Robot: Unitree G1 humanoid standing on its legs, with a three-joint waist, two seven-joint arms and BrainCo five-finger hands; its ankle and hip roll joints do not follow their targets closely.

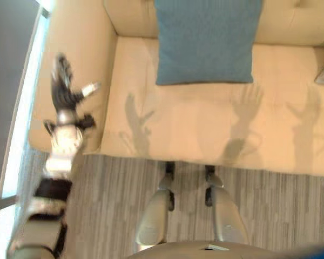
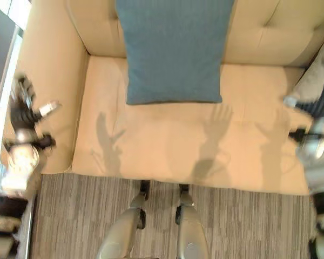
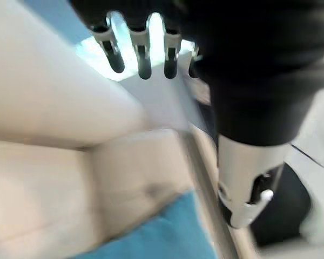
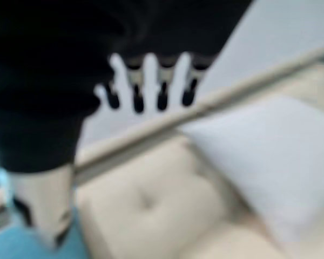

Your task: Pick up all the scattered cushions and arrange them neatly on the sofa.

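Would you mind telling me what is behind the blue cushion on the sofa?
The blue cushion leans on the beige sofa's tufted backrest, its lower edge resting on the seat. The backrest shows either side of it; the part directly behind the cushion is covered.

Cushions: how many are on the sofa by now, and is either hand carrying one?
Done: a blue cushion leans against the backrest of the sofa, and a grey cushion sits at its right end. In hand: nothing; the left hand is open over the armrest and the right hand is open by the grey cushion. Left: no cushion lies on the floor in view, so at most some straightening.
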